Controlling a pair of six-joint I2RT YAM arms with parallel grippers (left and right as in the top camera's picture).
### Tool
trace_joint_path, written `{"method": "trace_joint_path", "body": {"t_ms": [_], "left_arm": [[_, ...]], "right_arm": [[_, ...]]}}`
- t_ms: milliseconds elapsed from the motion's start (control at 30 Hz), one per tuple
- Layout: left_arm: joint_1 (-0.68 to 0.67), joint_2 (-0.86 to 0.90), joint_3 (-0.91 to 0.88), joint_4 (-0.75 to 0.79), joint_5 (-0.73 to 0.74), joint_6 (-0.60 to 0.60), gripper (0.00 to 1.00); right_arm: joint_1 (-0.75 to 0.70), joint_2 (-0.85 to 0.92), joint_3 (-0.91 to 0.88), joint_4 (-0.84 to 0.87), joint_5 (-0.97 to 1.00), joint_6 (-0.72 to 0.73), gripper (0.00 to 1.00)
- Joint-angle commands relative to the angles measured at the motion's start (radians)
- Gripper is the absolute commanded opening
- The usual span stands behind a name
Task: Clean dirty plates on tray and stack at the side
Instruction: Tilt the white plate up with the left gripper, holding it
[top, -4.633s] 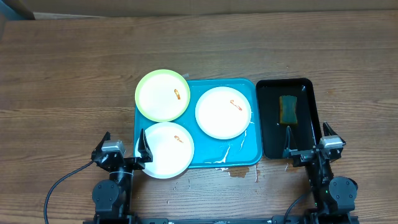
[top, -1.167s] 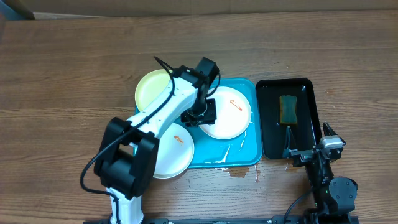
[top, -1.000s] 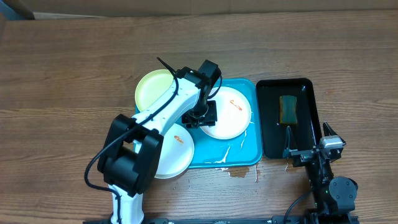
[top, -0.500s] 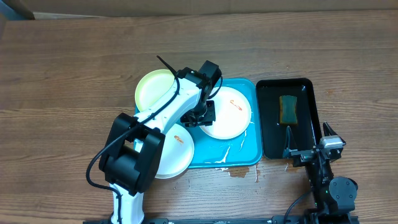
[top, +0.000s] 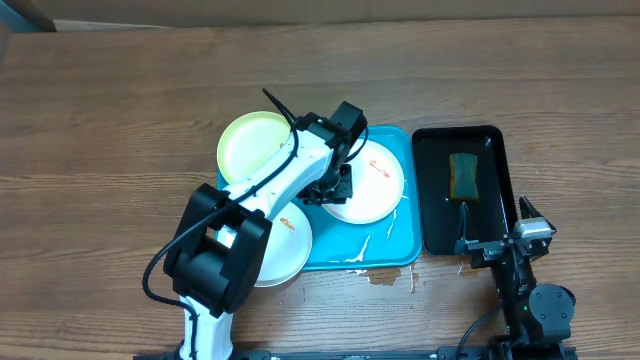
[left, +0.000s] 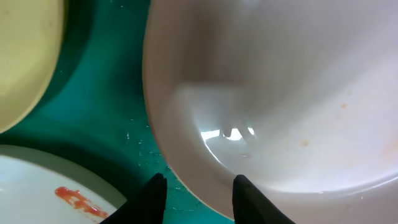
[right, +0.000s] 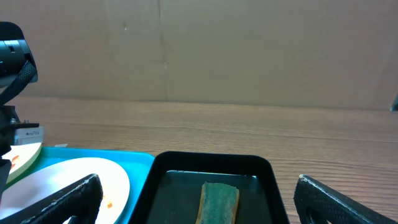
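Blue tray (top: 385, 250) holds plates — left jaws part open at white plate's rim; right jaws wide.

A narrow glossy black tray (top: 420, 200) is shown directly ahead of the wide-open right gripper (top: 492, 225), with a green sponge (top: 462, 175) laid lengthwise in its far half, well beyond the fingertips. A small wet patch (top: 385, 275) is seen on the brown wooden table (top: 120, 120), to the left of that gripper and nearer the front edge. A plain cardboard wall (right: 217, 50) is seen beyond the table's far edge, facing the gripper.
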Motion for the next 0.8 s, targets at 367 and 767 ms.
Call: {"method": "trace_joint_path", "body": {"t_ms": [367,767], "left_arm": [[-0.010,0.019,-0.033,0.030,-0.061,-0.031,0.32],[-0.003,0.018,-0.085,0.111,-0.072,-0.016,0.22]], "right_arm": [[-0.001,-0.009,-0.011,0.006,0.007,-0.005,1.00],[-0.001,-0.008,-0.011,0.006,0.007,-0.005,1.00]]}}
